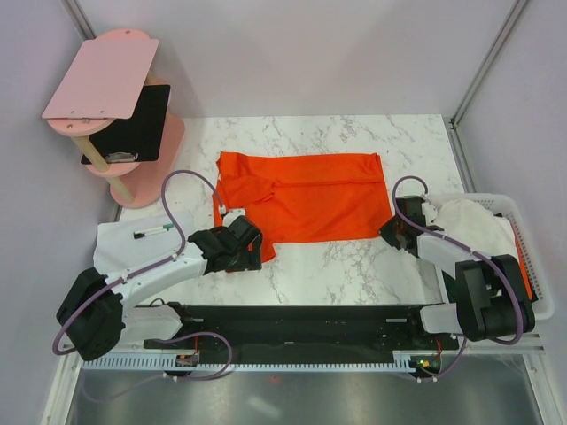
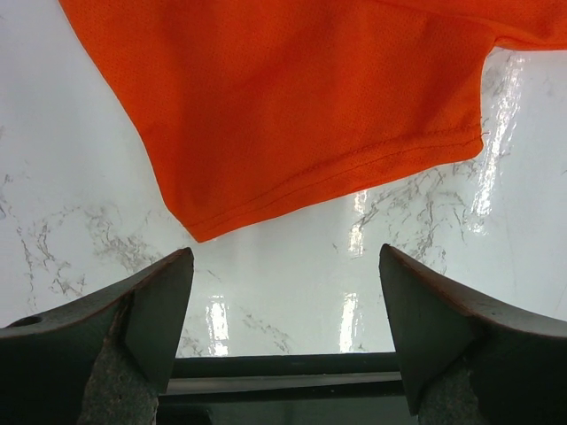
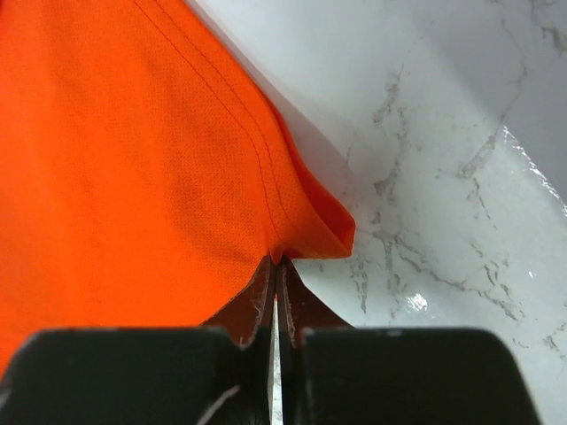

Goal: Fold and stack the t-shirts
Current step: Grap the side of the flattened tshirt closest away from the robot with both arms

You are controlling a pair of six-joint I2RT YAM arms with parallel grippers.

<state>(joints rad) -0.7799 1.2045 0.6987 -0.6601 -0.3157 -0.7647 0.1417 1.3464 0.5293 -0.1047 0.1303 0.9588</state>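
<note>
In the right wrist view, the right gripper (image 3: 275,288) has its fingers pressed together, pinching a hemmed edge of the orange-red t-shirt (image 3: 115,159). The fabric bunches into a small fold just above the fingertips. In the left wrist view, the left gripper (image 2: 283,305) is spread wide with nothing between its fingers. It hovers low over the marble worktop (image 2: 292,283), with a hemmed corner of the shirt just ahead of it.

From above, the two grippers sit at the shirt's near corners: the left one at lower centre-left of the frame, the right one at centre-right. The shirt lies mostly flat across the middle of the worktop, its long side running left to right, with a loose flap hanging toward the left gripper.

At the right edge of the frame, a white basket (image 1: 496,198) holds crumpled white fabric (image 1: 469,221), probably more shirts waiting their turn.

The task looks to be early on. This shirt is spread out but not folded into a compact shape, no stack is visible, and the basket's contents look untouched.
</note>
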